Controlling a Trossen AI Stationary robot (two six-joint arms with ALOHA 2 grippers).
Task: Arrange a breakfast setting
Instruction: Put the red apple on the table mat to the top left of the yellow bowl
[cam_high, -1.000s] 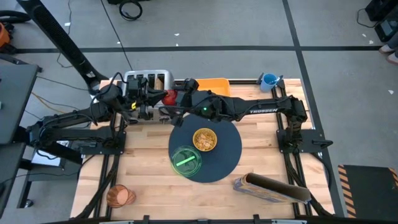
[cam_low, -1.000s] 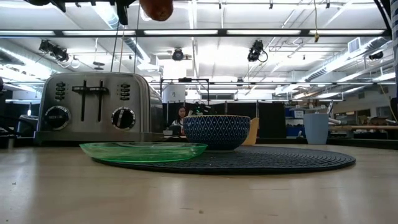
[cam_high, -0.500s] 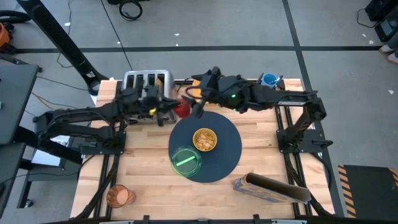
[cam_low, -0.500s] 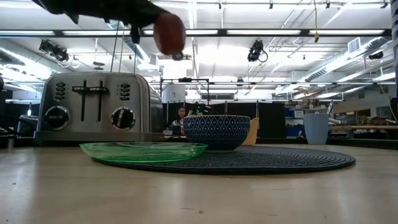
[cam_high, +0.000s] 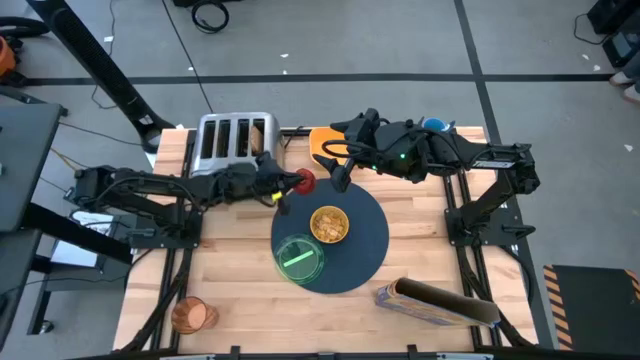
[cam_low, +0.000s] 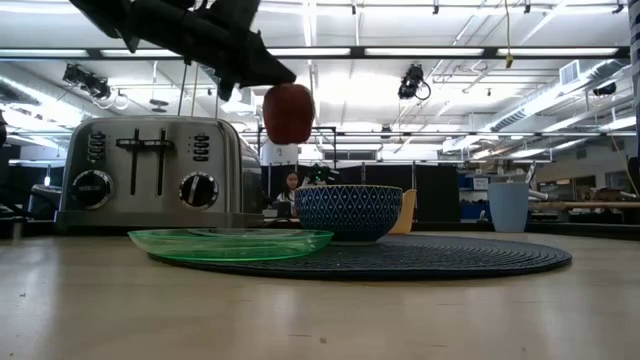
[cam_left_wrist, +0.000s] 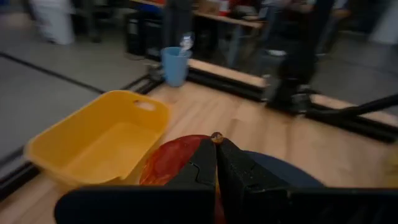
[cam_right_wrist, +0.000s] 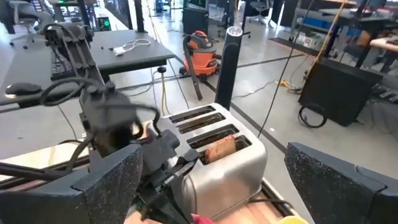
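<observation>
My left gripper (cam_high: 291, 184) is shut on the red apple (cam_high: 304, 181) above the far left edge of the dark round mat (cam_high: 365, 245). In the low view the apple (cam_low: 288, 112) hangs high above the table. My right gripper (cam_high: 335, 162) is open and empty over the yellow bin (cam_high: 322, 138). The cereal bowl (cam_high: 329, 224) and the green plate (cam_high: 298, 258) rest on the mat. A toast slice (cam_right_wrist: 219, 148) stands in the toaster (cam_high: 236, 135). The amber cup (cam_high: 190, 315) stands at the near left corner. My left gripper pinches the apple's stalk (cam_left_wrist: 205, 142) between its two fingers (cam_left_wrist: 233, 171), which stand almost together. The fingers slant down from the table's left side. The apple hangs below the fingertips (cam_low: 270, 72), upright and lifted clear of everything.
A blue cup (cam_high: 433, 127) with a pale thing sticking out stands at the far right corner. A long box with a dark roll (cam_high: 435, 302) lies at the near right. The toaster stands at the far left edge. Bare wood lies left of the mat.
My left gripper has carried the apple from beside the toaster toward the table's right and near side, and down, to the mat's far left edge. My right gripper has drawn back from the apple toward the table's right and far side, over the yellow bin.
</observation>
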